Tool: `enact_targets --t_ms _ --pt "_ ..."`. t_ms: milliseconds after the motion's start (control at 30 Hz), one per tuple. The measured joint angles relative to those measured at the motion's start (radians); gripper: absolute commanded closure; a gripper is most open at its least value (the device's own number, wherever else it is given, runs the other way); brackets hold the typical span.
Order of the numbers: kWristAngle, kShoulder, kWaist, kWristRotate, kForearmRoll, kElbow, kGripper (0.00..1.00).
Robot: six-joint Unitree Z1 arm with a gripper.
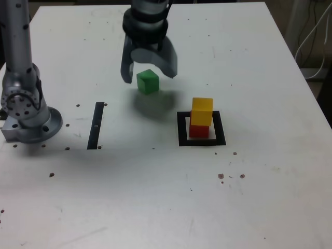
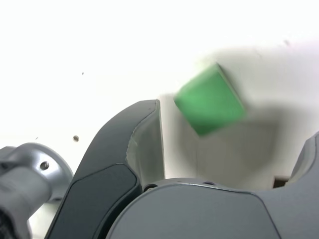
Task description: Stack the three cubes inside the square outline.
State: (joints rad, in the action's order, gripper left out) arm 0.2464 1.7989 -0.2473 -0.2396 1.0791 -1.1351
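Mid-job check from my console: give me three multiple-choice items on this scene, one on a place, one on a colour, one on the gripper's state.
1. Where is the green cube?
A) inside the square outline
B) on the table, outside the outline
C) on the yellow cube

2. Which colour is the stack's top cube?
A) red
B) green
C) yellow

3. How is the gripper?
A) open, holding nothing
B) shut, empty
C) shut on a cube

Key:
1 B: the green cube sits apart from the square outline.
2 C: the yellow cube tops the red cube.
3 A: the gripper has its jaws spread, gripping nothing.
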Motion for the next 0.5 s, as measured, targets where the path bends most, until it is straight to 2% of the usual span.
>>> enact_targets --t_ms 67,267,367,500 --pt "0.011 0.003 -0.029 -0.005 -0.032 0.028 0.01" --pt "0.046 0.032 -0.058 -0.006 -0.06 0.045 0.03" --pt "0.047 0.048 -0.061 -0.01 -0.069 0.049 0.06" --pt "0.031 0.069 -0.061 -0.018 -0.103 0.061 0.09"
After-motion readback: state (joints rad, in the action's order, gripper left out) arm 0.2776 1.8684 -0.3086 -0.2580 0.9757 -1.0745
